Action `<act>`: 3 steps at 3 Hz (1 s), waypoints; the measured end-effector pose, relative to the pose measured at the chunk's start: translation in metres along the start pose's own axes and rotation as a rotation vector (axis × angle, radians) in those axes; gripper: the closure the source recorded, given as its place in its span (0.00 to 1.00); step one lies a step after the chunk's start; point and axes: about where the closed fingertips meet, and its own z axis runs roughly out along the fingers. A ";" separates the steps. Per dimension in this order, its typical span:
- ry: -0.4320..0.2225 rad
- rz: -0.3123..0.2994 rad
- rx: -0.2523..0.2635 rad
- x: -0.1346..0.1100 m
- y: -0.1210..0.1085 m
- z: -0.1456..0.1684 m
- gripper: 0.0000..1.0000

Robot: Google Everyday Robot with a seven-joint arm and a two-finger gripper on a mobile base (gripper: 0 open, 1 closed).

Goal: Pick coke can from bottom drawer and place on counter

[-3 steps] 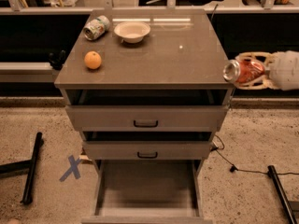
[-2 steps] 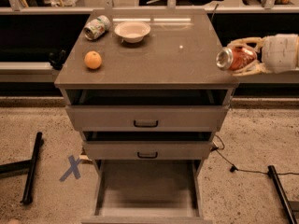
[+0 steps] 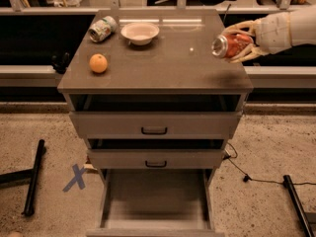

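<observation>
Cream multi-finger gripper (image 3: 242, 44) clenched on small red aluminium coke can (image 3: 228, 46), can tipped sideways. Just beneath: right edge of glossy grey-brown counter (image 3: 163, 68). Far below, leftward: deep bottom drawer (image 3: 155, 201) open, floor bare (retrieval apparently done). Remaining: lower, set down, release.

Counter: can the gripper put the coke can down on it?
Probably yes: the gripper holds the coke can over the counter's right edge, bare there; bowl and orange sit far left.
</observation>
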 end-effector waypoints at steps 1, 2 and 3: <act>0.015 0.068 -0.033 0.009 -0.008 0.026 1.00; 0.015 0.068 -0.033 0.009 -0.008 0.027 1.00; 0.034 0.110 -0.049 -0.001 -0.017 0.037 1.00</act>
